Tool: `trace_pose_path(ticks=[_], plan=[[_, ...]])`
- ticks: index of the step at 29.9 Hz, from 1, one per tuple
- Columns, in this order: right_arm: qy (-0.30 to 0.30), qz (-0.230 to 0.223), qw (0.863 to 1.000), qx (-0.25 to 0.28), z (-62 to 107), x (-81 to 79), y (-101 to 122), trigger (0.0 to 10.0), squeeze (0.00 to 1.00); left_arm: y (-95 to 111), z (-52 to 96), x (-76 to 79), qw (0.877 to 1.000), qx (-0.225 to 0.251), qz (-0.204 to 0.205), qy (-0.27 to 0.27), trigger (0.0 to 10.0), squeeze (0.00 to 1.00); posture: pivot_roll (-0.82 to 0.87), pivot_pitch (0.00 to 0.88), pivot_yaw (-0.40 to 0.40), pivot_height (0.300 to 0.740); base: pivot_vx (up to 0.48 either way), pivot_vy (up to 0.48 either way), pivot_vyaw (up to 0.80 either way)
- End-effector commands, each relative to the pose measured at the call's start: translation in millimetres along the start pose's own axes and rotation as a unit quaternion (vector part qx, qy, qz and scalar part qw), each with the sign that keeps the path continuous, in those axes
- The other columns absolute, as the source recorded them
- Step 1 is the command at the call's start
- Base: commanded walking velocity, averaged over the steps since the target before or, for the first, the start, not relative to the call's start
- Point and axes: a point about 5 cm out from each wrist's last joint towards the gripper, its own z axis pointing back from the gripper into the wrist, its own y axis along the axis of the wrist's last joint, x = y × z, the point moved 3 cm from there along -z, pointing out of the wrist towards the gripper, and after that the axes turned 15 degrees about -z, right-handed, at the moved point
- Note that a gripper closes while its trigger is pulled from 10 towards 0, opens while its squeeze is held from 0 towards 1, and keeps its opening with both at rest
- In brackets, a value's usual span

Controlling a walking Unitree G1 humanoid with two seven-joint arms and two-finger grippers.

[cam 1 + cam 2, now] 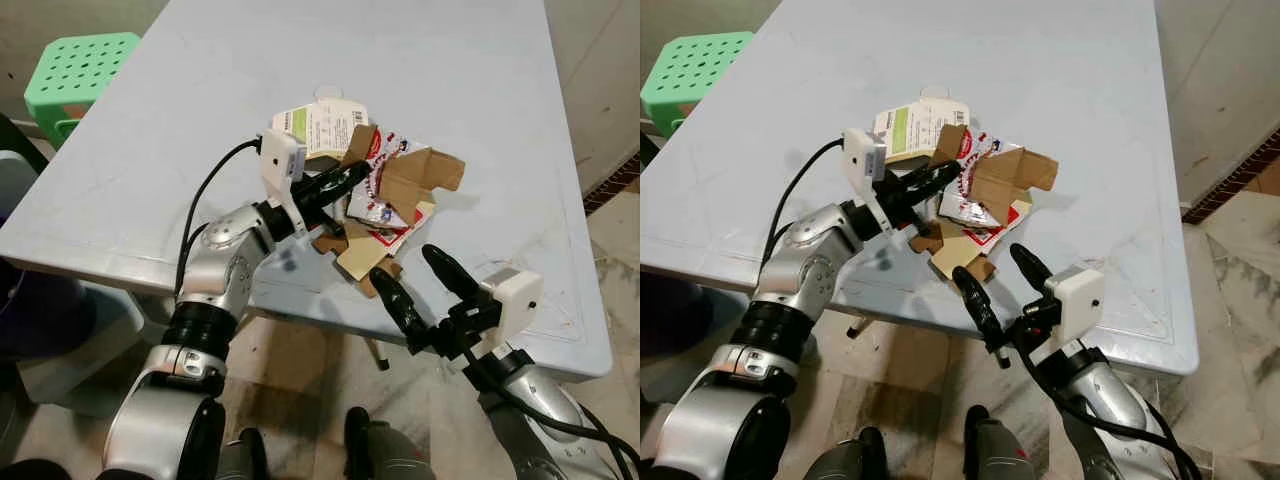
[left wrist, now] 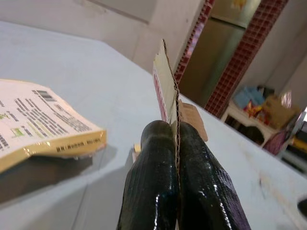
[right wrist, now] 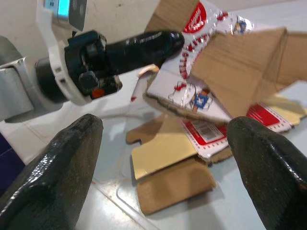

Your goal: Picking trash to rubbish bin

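Pale grey worktop (image 1: 400, 90) fills most of the head views, with a green perforated stool (image 1: 78, 68) at the upper left of the frame and tiled floor below. Near the worktop's front edge, at centre frame, lies the trash: two flattened cardboard cartons (image 1: 395, 200) with red print and brown flaps, one on top of the other, and one white-and-green packet (image 1: 315, 127) just behind them. The left gripper (image 1: 335, 185) has its fingers pressed together on a raised edge of the upper carton — the left wrist view shows the card pinched between them. The right gripper (image 1: 425, 285) hovers just off the front edge, fingers spread wide, facing the cartons' loose lower flaps (image 3: 168, 177).

Likely risk: the pinch holds only a thin edge, so the carton could tear or slip free when lifted, or drag the packet along. A dark purple rubbish bin stands at the left, beside the worktop — three pieces of trash, two grippers.
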Motion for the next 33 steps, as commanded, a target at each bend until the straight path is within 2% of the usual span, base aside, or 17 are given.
trace_pose_path(ticks=[1,11,13,15,16,17,18,20,21,22,23,25,27,31,33], plan=[[0.004,0.000,1.000,-0.005,1.3,0.1,-4,10.0,0.00,-6,6.3,8.0,0.999,-0.022,-0.031,-0.021,0.0,0.00,-0.18,0.238,0.015,0.740,0.000,0.000,0.00],[0.005,0.006,1.000,-0.005,0.7,2.3,-3,10.0,0.00,0,23.0,1.9,0.999,-0.022,-0.028,0.010,0.0,0.00,-0.18,0.236,0.016,0.740,0.000,0.000,0.00],[0.003,0.007,1.000,-0.003,0.4,3.4,-3,10.0,0.00,7,31.8,-4.6,0.999,-0.012,-0.024,0.047,0.0,0.00,-0.17,0.230,0.014,0.740,0.000,0.000,0.00],[0.004,0.007,1.000,-0.001,-0.1,3.6,-3,10.0,0.00,9,34.3,-7.1,0.998,-0.011,-0.021,0.063,0.0,0.00,-0.17,0.228,0.014,0.740,0.000,0.000,0.00],[0.003,0.006,1.000,0.004,-1.5,4.0,-3,10.0,0.00,9,36.9,-9.6,0.996,-0.015,-0.005,0.085,7.0,0.00,-0.16,0.221,0.014,0.740,0.000,0.000,0.00],[0.003,0.006,1.000,0.004,-1.5,4.0,-3,10.0,0.00,9,36.9,-9.6,0.996,-0.015,-0.005,0.085,7.0,0.00,-0.16,0.221,0.014,0.740,0.000,0.000,0.00],[0.003,0.006,1.000,0.006,-1.9,4.3,-3,10.0,0.00,8,37.5,-9.6,0.996,-0.018,-0.001,0.089,10.0,0.00,-0.16,0.221,0.014,0.740,0.000,0.000,0.00],[0.002,0.007,1.000,0.007,-3.1,5.3,-3,10.0,0.00,10,39.6,-10.1,0.994,-0.014,-0.005,0.108,10.0,0.00,-0.15,0.216,0.014,0.740,0.000,0.000,0.00],[-0.005,0.007,1.000,0.016,-5.0,7.8,-1,10.0,0.00,12,44.5,-11.3,0.991,-0.015,-0.028,0.133,10.0,0.00,-0.15,0.210,0.012,0.740,0.000,0.000,0.00],[-0.008,0.009,1.000,0.021,-6.1,8.9,0,10.0,0.00,12,47.6,-13.8,0.988,-0.020,-0.032,0.152,10.0,0.00,-0.14,0.209,0.012,0.740,0.000,0.000,0.00],[-0.010,0.010,1.000,0.024,-6.5,9.8,0,10.0,0.00,11,49.9,-15.3,0.986,-0.023,-0.034,0.165,10.0,0.00,-0.14,0.203,0.012,0.740,0.000,0.000,0.00],[-0.013,0.008,0.999,0.028,-7.8,11.4,1,10.0,0.00,12,55.5,-19.0,0.980,-0.016,-0.011,0.197,10.0,0.00,-0.13,0.199,0.010,0.740,0.000,0.000,0.00],[-0.021,0.009,0.999,0.038,-9.7,14.2,2,10.0,0.00,17,60.8,-20.7,0.974,-0.008,-0.020,0.224,10.0,0.00,-0.12,0.192,0.006,0.740,0.000,0.000,0.00],[-0.041,0.016,0.997,0.067,-17.6,20.2,9,10.0,0.00,25,71.2,-19.1,0.960,0.002,-0.070,0.272,10.0,0.00,-0.10,0.178,0.000,0.740,0.000,0.000,0.00],[-0.049,0.025,0.995,0.080,-19.9,22.7,12,10.0,0.00,23,76.2,-17.1,0.956,0.002,-0.057,0.289,10.0,0.00,-0.10,0.168,-0.005,0.740,0.000,0.000,0.00]])
